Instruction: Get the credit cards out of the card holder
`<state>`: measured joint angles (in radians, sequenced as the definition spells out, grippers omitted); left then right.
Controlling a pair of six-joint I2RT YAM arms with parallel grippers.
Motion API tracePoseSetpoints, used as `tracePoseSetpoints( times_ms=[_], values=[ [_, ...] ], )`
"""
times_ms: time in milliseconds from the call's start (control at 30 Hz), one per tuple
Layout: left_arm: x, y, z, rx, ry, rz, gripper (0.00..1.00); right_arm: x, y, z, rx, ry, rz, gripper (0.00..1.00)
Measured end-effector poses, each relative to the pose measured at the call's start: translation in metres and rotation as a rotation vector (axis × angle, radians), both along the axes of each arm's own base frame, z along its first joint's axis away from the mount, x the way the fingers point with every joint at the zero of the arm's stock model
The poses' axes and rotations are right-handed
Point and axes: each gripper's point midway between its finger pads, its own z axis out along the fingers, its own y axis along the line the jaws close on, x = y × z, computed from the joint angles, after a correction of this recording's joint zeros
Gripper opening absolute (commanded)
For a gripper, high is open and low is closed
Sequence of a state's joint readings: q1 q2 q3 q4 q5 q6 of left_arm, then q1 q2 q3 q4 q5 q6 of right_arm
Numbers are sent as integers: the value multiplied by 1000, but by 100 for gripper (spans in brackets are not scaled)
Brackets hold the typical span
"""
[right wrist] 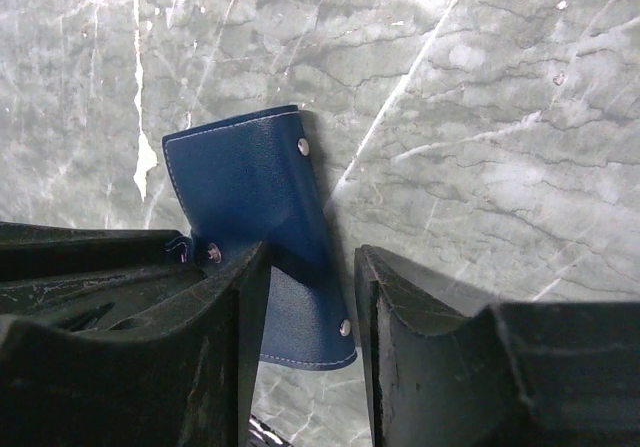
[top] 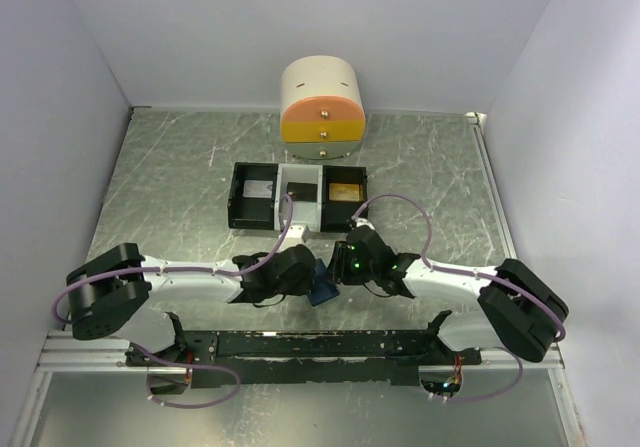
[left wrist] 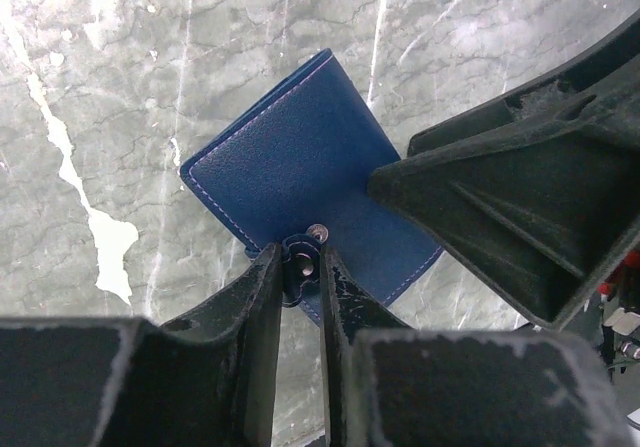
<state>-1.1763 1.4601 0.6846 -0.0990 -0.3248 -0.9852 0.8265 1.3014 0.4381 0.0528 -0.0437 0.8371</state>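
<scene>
Grey marbled table (top: 170, 167) under white walls, and at its near middle, between my two wrists, is the card holder (left wrist: 290, 167). It is folded shut, so I judge most of the work is done. No card shows at any of its edges, and whatever is inside is not yet out. One tan-gold card (top: 346, 190) sits in the right compartment of the black-and-white tray (top: 236, 199) further back, which I count as one removed. A pale card lies in the left compartment and a dark one in the middle.

The holder is dark blue with pale stitching round the edge, turned at an angle, with a silver snap stud on its face. Its black clasp tab (left wrist: 298, 259) sticks out toward my left gripper (left wrist: 300, 267), whose fingers stand narrow and pinch that tab. My right gripper (right wrist: 310, 259) has its jaws apart, clamped on nothing that I can see. One finger lies over the holder's face and the other stands beside its edge, over bare table. Behind the tray stands a cream cabinet (top: 322, 107) with orange and yellow drawers.
</scene>
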Motion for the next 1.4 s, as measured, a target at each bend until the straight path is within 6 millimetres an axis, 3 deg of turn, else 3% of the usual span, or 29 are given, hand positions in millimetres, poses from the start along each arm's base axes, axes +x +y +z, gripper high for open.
tracePoseSetpoints(
  times_ms=[100,233,667,867,1133,1400],
  values=[
    [-1,1,0,4,4,2,26,0,-2,1,-5,-4,-4,42],
    [0,1,3,20,11,10,45,0,-3,5,-10,-19,4,44],
    [-4,7,-10,124,57,35,70,7,1,18,-21,-51,30,46],
    [-7,6,-12,132,55,30,74,6,2,18,-16,-47,36,46],
    [-7,2,-14,149,50,40,60,5,6,17,-3,-40,50,46],
    [-6,8,-8,166,14,78,59,1,10,6,-7,-2,66,46]
  ],
)
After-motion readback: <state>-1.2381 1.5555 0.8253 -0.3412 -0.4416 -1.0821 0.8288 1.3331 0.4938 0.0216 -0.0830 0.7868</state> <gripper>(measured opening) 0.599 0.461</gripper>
